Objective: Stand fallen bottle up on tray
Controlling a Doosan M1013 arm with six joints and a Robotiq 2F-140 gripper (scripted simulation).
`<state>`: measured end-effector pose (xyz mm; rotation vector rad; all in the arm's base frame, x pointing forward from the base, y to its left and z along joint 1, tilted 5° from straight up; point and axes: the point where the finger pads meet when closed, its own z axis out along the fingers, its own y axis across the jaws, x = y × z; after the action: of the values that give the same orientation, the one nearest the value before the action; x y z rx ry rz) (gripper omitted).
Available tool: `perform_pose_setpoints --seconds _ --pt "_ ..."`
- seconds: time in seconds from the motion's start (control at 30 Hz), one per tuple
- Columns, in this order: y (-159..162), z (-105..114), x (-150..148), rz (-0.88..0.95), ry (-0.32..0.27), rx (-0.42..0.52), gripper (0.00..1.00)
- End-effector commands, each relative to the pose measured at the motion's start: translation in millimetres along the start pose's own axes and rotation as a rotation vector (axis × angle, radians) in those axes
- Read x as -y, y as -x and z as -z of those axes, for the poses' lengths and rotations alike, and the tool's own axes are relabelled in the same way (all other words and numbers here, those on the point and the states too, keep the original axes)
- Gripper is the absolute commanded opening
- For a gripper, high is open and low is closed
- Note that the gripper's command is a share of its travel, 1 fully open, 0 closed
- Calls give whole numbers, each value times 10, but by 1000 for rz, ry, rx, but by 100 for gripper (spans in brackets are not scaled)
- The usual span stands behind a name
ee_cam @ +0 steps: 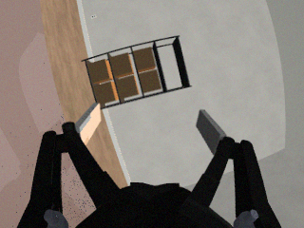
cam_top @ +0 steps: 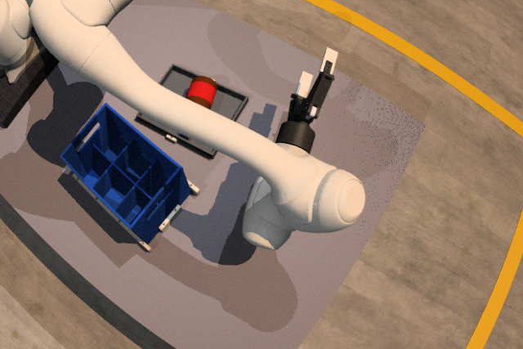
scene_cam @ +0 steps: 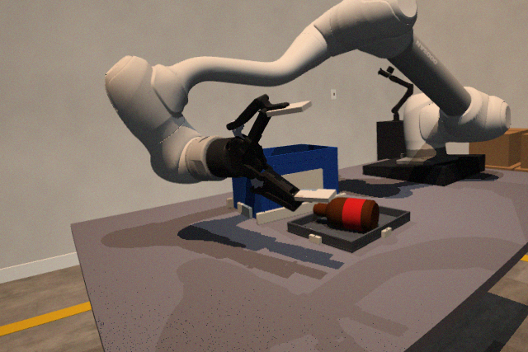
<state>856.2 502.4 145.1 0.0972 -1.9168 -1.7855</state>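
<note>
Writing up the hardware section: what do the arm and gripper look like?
The arm has smooth, rounded off-white links with bulbous joint housings and grey lettering along one link; no cables show. A black cylindrical wrist collar leads to the gripper: black linkage fingers ending in flat, pale rectangular pads.

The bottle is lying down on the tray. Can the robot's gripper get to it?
Probably yes. The gripper is wide open well away from the bottle, which lies uncovered on the tray, nothing between them.

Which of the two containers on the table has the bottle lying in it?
The shallow grey tray; the brown bottle lies on its side there. The blue crate holds no bottle.
</note>
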Motion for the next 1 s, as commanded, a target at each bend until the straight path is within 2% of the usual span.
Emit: perform_pose_setpoints --seconds 0.0,0.7,0.83,0.97 --pt "-1 0 -3 0 0 0 100" --pt "-12 6 -6 11 -5 1 100" --pt "-60 33 -18 56 -28 4 100" --pt "-166 98 -41 155 -78 8 100"
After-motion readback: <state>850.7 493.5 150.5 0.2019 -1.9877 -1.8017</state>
